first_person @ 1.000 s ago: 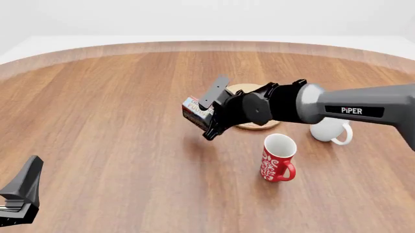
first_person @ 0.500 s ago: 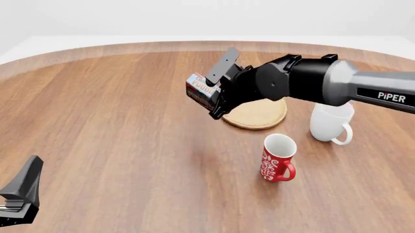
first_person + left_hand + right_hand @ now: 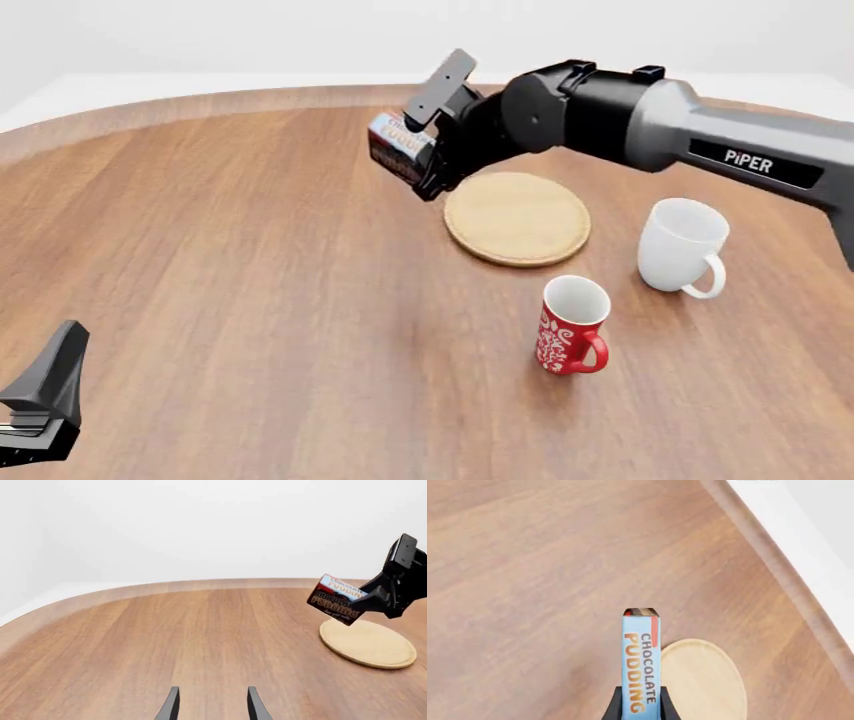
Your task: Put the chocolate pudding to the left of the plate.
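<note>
The chocolate pudding [image 3: 396, 148] is a small dark brown carton with a light blue face, held tilted in the air by my right gripper [image 3: 424, 140], which is shut on it. It hangs above the table just off the far-left rim of the plate [image 3: 518, 217], a round tan wooden disc. The right wrist view looks down the carton [image 3: 641, 667] with the plate [image 3: 700, 680] below and beside it. In the left wrist view the pudding [image 3: 335, 600] floats over the plate [image 3: 368, 643]. My left gripper [image 3: 212, 705] is open and low at the near left [image 3: 40, 405], far from both.
A white mug [image 3: 681, 246] stands right of the plate. A red patterned mug [image 3: 571, 325] stands in front of the plate, nearer to me. The rounded far edge of the table [image 3: 267, 100] curves behind the carton.
My right arm has lifted the pudding and carried it farther away and slightly left, uncovering the whole plate. The left arm has not moved.
</note>
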